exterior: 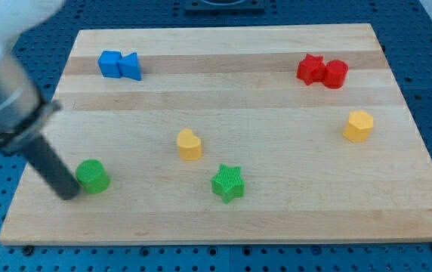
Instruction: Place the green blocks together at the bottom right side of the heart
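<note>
A yellow heart block sits near the board's middle. A green star block lies just below and to the right of it. A green round block lies at the lower left of the board. My tip rests on the board right at the round block's left side, touching or nearly touching it. The dark rod slants up to the view's left.
Two blue blocks touch at the upper left. A red star and a red round block touch at the upper right. A yellow hexagon block sits at the right. The wooden board lies on a blue perforated table.
</note>
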